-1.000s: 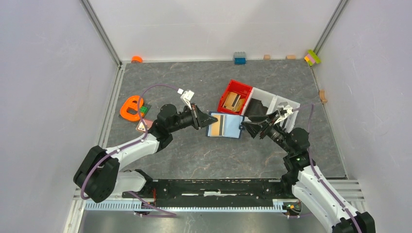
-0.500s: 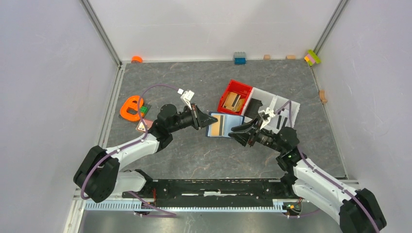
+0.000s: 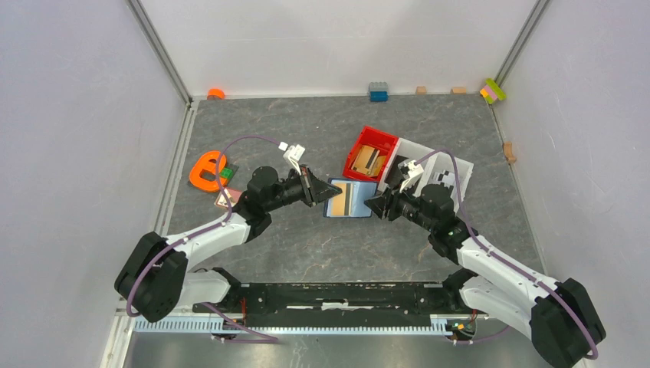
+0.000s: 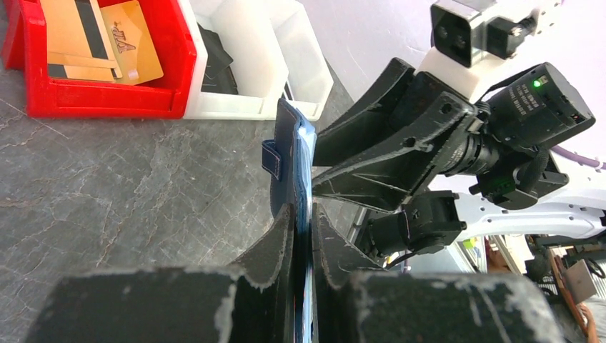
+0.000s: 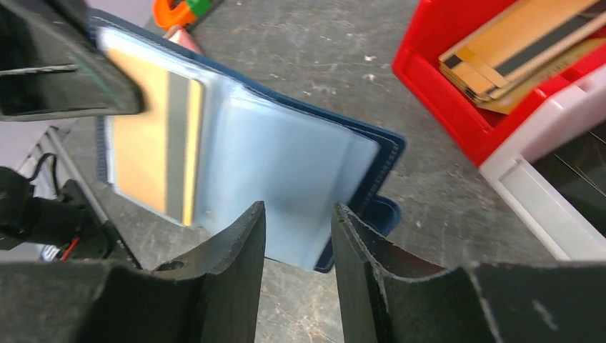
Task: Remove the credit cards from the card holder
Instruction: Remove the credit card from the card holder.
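Navy-blue folding card holder is hanging in my clamped left claw, one copper-tan credit card left inside, my right claw gaping alongside.

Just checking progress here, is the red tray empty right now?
No, the red tray holds several tan cards with dark stripes.

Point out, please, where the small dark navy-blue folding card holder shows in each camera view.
Top external: the card holder is mid-picture, open.
Left wrist: centre, edge-on, pinched by the left fingers.
Right wrist: left of centre, pale blue inside facing the camera.
Shared landmark: the red plastic tray, close by in all three.
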Controlling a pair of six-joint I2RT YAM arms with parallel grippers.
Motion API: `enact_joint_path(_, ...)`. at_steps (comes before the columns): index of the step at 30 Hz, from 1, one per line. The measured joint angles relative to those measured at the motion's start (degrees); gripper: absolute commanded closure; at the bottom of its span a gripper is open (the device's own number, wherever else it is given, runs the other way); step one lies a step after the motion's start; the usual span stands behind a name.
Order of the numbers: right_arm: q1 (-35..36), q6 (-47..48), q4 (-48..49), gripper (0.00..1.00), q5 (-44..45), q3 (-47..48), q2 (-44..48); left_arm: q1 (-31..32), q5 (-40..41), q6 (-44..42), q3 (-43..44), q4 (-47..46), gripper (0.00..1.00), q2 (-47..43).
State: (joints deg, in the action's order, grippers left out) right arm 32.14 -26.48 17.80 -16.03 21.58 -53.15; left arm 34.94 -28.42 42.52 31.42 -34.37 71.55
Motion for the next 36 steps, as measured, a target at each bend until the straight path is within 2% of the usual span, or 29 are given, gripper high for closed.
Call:
enact_joint_path(5, 0.00, 0.70, -3.54, 0.56, 4.20, 0.07, 0.46, 0.00, 0.35, 0.00, -0.11, 0.02, 0.98, -0.63)
enact_joint_path(9, 0.00, 1.18, -3.50, 0.56, 4.22, 0.04, 3.02, 0.00, 0.57, 0.00, -0.11, 0.07, 0.98, -0.68)
enact_joint_path(20, 0.00, 1.33, 2.62, 0.53, 1.81, -3.34, 12.33, -0.11, 0.83, 0.02, -0.11, 0.00, 0.98, 0.00)
enact_joint_path(27, 0.00, 1.20, 7.17, 0.52, -1.84, -4.48, 12.94, -0.11, -1.07, 0.07, -0.11, -1.68, 0.98, 1.29)
enact_joint_path(32, 0.00, 0.85, 8.85, 0.49, -4.00, -4.57, 12.04, -0.11, -2.19, 0.11, -0.11, -2.54, 0.98, 1.99)
enact_joint_path(36, 0.00, 1.44, 5.97, 0.43, -0.17, -4.59, 15.17, -0.11, -2.12, 0.11, -0.11, -2.60, 0.98, 1.99)
